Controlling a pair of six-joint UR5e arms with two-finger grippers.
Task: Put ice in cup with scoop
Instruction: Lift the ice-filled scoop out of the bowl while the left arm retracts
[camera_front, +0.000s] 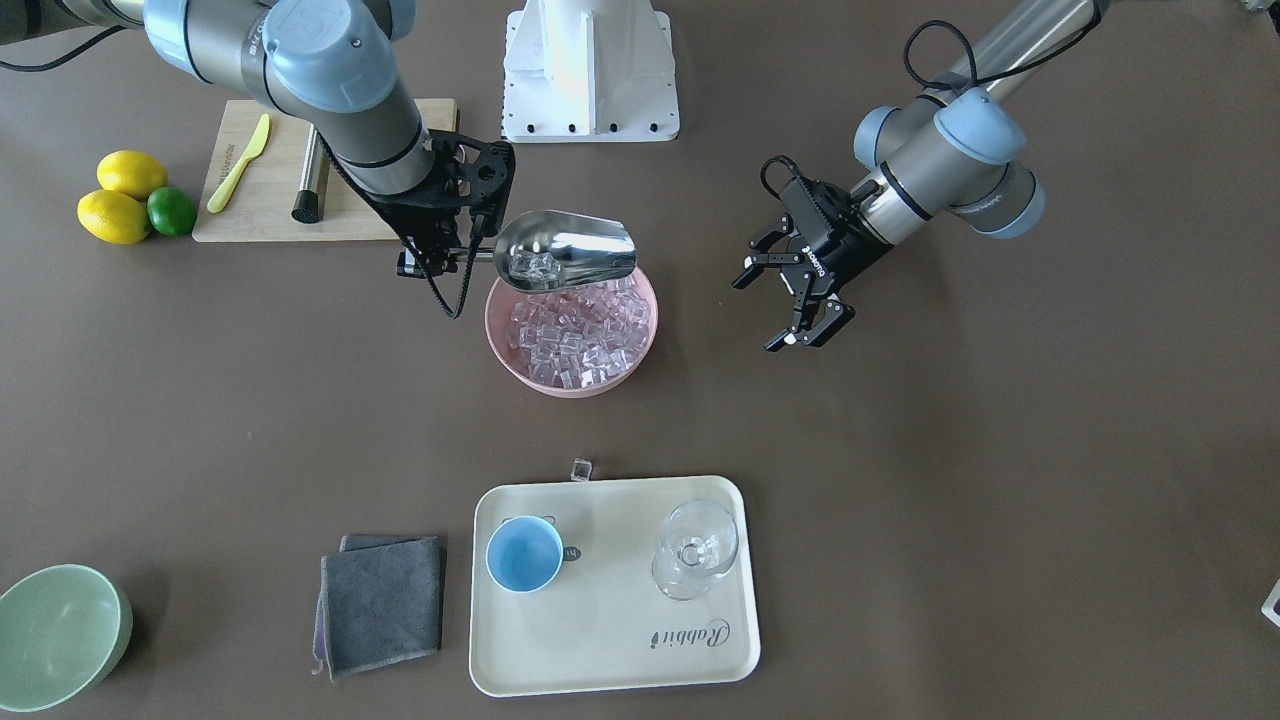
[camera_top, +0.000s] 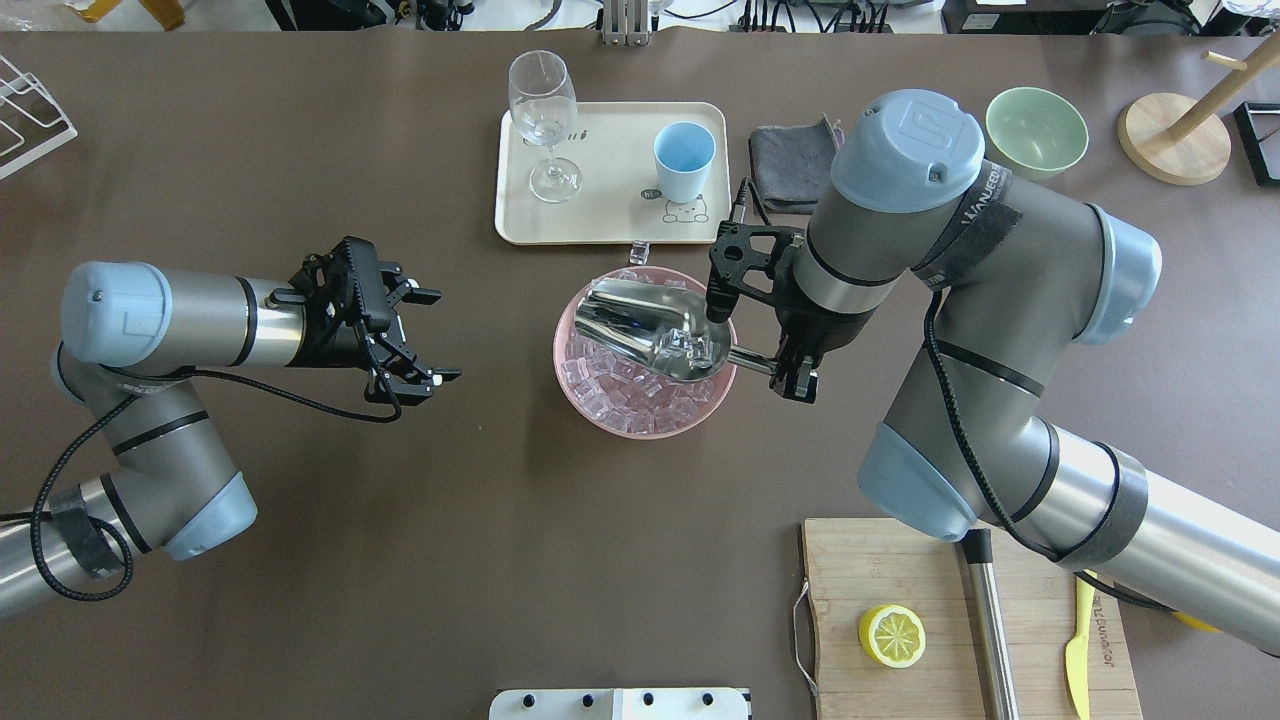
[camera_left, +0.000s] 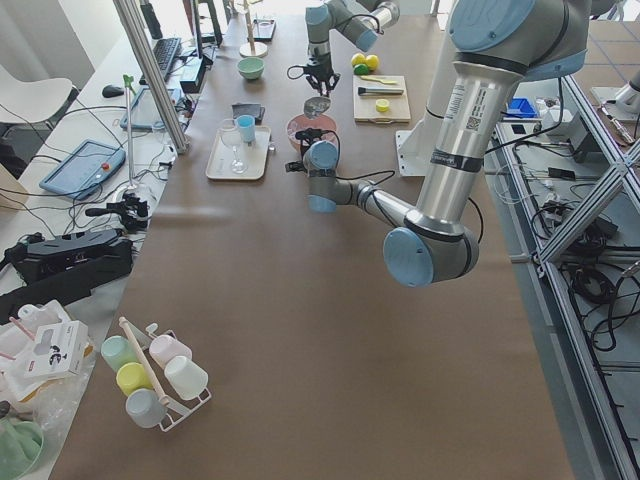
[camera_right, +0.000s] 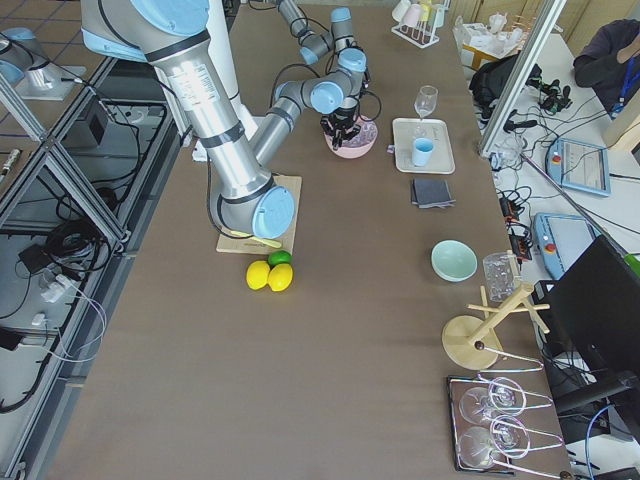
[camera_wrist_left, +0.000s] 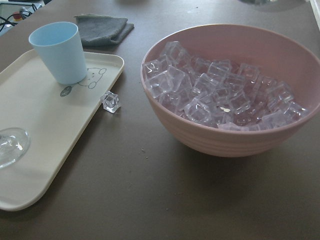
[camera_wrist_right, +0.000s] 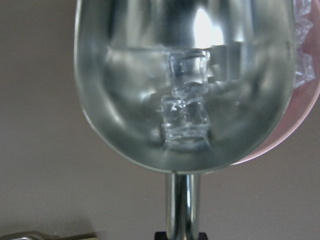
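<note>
The steel scoop (camera_front: 565, 248) (camera_top: 650, 325) hangs level over the pink bowl (camera_front: 640, 355) (camera_top: 566, 345), and my right gripper (camera_top: 790, 370) is shut on its handle. A few ice cubes (camera_wrist_right: 185, 107) lie deep in the trough. More ice (camera_wrist_left: 220, 95) (camera_top: 640, 390) fills the bowl. One loose cube (camera_front: 581, 467) (camera_wrist_left: 110, 101) lies on the table beside the tray (camera_front: 610, 640). The light-blue cup (camera_front: 524, 555) (camera_top: 685, 160) (camera_wrist_left: 59, 52) stands upright and empty on that tray. My left gripper (camera_top: 440, 335) (camera_front: 760, 315) is open and empty, off to the bowl's side.
A clear stemmed glass (camera_top: 545, 120) shares the tray with the cup. A folded grey cloth (camera_front: 382, 603) and a pale-green bowl (camera_top: 1035, 130) lie beyond the tray. The cutting board (camera_top: 900, 570) carries a steel rod (camera_top: 990, 620), a yellow knife and half a lemon (camera_top: 892, 636).
</note>
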